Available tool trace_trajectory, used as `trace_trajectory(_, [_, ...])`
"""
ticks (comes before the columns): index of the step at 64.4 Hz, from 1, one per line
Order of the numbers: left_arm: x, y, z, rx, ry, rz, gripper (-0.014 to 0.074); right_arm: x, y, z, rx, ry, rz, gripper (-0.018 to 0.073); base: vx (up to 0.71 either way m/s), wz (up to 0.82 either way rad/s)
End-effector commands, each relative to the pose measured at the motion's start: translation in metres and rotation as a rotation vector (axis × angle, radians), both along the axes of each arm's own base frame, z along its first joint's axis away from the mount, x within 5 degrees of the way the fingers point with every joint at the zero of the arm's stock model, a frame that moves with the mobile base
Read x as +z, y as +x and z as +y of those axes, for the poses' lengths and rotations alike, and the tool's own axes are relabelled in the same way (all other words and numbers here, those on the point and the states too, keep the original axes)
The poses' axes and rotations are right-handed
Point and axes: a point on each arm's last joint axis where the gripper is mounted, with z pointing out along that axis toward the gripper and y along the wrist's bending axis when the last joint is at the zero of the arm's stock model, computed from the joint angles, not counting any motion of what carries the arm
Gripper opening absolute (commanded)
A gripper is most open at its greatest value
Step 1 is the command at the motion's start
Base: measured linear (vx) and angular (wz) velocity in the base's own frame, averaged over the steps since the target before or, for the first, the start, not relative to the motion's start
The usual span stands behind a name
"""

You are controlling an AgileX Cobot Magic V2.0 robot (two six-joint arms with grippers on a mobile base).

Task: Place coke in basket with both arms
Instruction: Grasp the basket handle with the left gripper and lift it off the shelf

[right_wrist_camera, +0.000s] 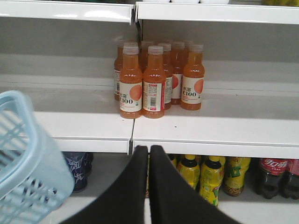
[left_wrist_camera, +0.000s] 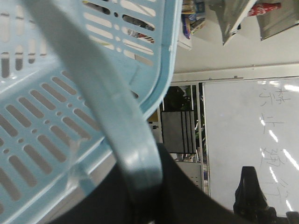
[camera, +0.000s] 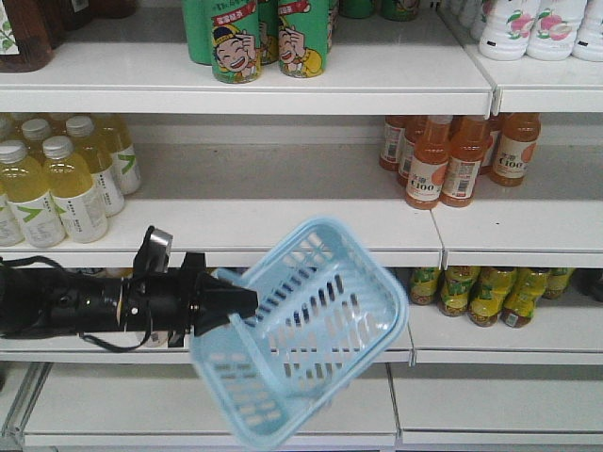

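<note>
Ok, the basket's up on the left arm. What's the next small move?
Probably open the right hand: its fingers are pressed together with nothing between them, facing the orange bottles. The left hand holds the basket by its handle, tilted, so it can wait.

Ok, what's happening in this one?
The left gripper is holding the light blue basket up in front of the store shelves. It is clamped on the handle, so the basket hangs tilted in the air, and it looks empty. The right gripper is shut on nothing and faces the orange drink bottles, with the basket at the left edge of its view. No coke is in either gripper or in the basket yet.
</note>
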Motion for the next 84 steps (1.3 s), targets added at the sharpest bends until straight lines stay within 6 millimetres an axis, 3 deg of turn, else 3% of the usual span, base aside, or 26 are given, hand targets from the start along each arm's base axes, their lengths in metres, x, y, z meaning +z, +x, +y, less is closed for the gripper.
trace_trajectory(1, [0.048,-0.031,-0.010,-0.110,-0.224,-0.083,-0.0008,0.004,-0.001,0.002,0.020,-0.020,-0.077,-0.0004,0.00,0.00])
trace_trajectory(17, [0.103,-0.093,-0.026,-0.227,-0.241,-0.253,-0.0007,0.004,-0.001,0.002,0.020,-0.020,-0.077,-0.0004,0.00,0.00])
trace_trajectory(32, [0.164,-0.143,-0.039,-0.338,-0.316,-0.474,-0.0007,0.004,-0.001,0.002,0.020,-0.020,-0.077,-0.0004,0.00,0.00])
trace_trajectory(40, [0.187,-0.161,-0.037,-0.337,-0.361,-0.561,-0.0007,0.004,-0.001,0.002,0.021,-0.020,-0.078,-0.0004,0.00,0.00])
trace_trajectory(68, [0.209,-0.161,-0.031,-0.194,-0.464,-0.603,-0.0007,0.004,-0.001,0.002,0.021,-0.020,-0.079,-0.0004,0.00,0.00])
trace_trajectory(84, [0.228,-0.159,-0.031,-0.210,-0.505,-0.645,-0.0007,0.004,-0.001,0.002,0.021,-0.020,-0.080,-0.0004,0.00,0.00])
